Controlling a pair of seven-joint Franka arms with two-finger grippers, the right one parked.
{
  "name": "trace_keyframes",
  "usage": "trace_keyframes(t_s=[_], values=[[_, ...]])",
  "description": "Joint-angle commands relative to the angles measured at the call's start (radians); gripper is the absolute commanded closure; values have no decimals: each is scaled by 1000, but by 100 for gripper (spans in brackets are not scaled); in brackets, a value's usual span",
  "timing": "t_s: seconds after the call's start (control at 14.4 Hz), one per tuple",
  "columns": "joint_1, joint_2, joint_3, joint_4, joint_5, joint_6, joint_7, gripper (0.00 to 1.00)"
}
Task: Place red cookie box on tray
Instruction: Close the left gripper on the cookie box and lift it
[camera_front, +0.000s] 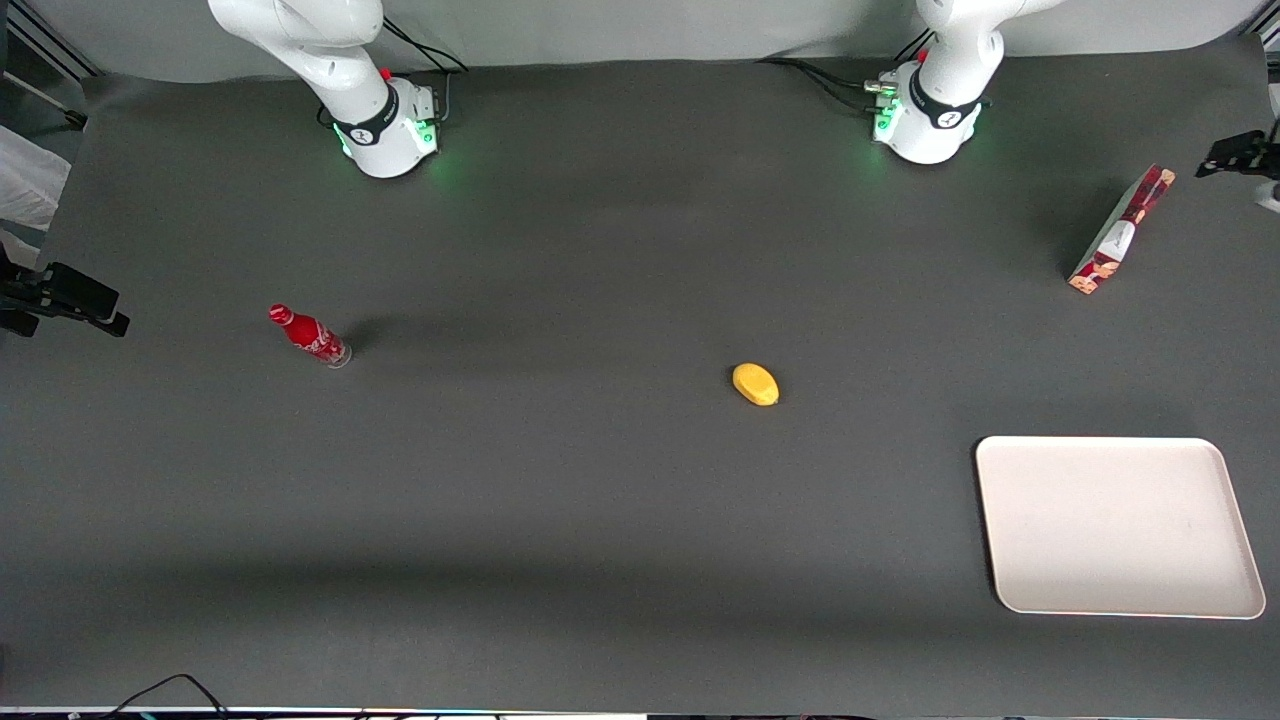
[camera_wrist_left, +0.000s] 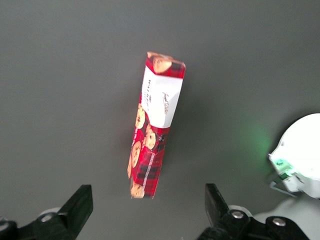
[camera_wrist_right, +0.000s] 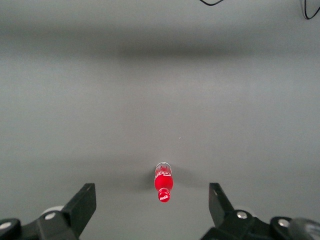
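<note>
We've done nothing yet: gripper (camera_wrist_left: 145, 212) hovers over the box (camera_wrist_left: 152, 132) with jaws wide open, box lying on the table (camera_front: 560, 250) farther back than the tray (camera_front: 1115, 525), grasp and transfer remaining.

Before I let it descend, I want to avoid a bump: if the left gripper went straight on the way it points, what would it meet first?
Most likely the red cookie box, lying on the table between the open fingers of the left gripper, which hangs above it. Nothing else shows in that line, though its height above the box is unclear.
</note>
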Motion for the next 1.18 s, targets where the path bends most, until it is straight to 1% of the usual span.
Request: trace_keyframes(t_s=[0.0, 0.21, 0.35, 0.42, 0.55, 0.76, 0.9, 0.97, 1.04, 1.11], values=[[-9, -76, 81, -232, 29, 247, 64, 0], [-9, -43, 124, -349, 31, 465, 87, 0], [-9, 14, 159, -360, 29, 587, 151, 0], [-9, 45, 164, -369, 29, 643, 151, 0], [-7, 88, 165, -416, 29, 738, 151, 0], [-5, 103, 196, -462, 29, 789, 153, 0], [-5, 144, 197, -479, 29, 878, 153, 0], [-5, 174, 197, -480, 29, 915, 153, 22], [-5, 192, 197, -478, 28, 940, 152, 72], [-5, 198, 197, -476, 28, 943, 151, 100]])
